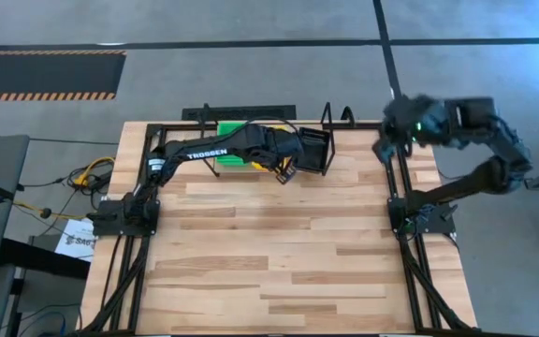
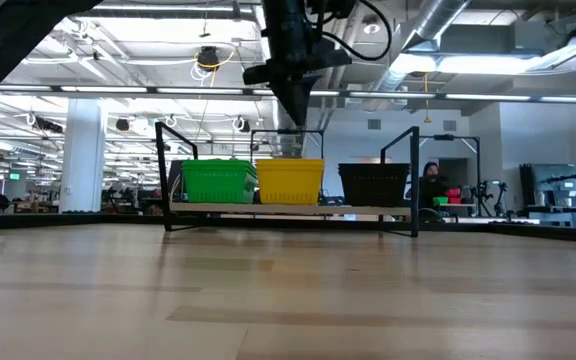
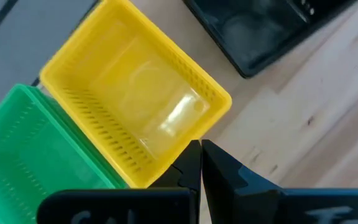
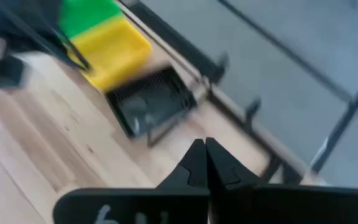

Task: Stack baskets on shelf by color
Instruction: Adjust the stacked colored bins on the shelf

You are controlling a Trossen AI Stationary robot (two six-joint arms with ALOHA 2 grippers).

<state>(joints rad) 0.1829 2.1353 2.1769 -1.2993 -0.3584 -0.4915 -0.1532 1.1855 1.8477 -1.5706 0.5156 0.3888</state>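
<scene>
Seemingly finished, green, yellow and black baskets are seen side by side on the shelf; left gripper and right gripper are each shut, empty; the yellow stack could be clipped by the left gripper hanging over it

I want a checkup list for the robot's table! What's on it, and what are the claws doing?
Surface: wooden table, bare in front.
Job's things: green basket stack, yellow basket stack and black basket stack side by side on the shelf.
Clutter: nothing seen.
Grippers: left gripper shut, empty, above the yellow stack; right gripper shut, empty, raised at the far right corner.
Cables: yellow cables on the floor, left.
Surroundings: person seated behind.
</scene>
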